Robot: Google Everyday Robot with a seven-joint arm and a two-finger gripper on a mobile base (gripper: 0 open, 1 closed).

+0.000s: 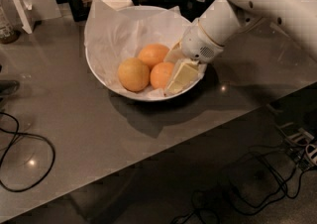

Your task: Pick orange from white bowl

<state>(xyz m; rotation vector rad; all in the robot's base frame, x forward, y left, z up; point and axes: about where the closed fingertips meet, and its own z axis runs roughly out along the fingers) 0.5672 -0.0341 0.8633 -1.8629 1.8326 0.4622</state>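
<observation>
Deep-orange and dimpled, the orange [161, 75] sits at the right of the white bowl [106, 85], beside two paler fruits. Gripper [177, 65] reaches into the bowl, fingers apart, one near the orange. Grey bench [74, 134] beneath.

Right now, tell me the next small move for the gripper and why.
Probably ease the gripper slightly across to the orange before closing: it sits open at the white bowl rim, with the orange beside the pale yellow block at its fingers.
</observation>
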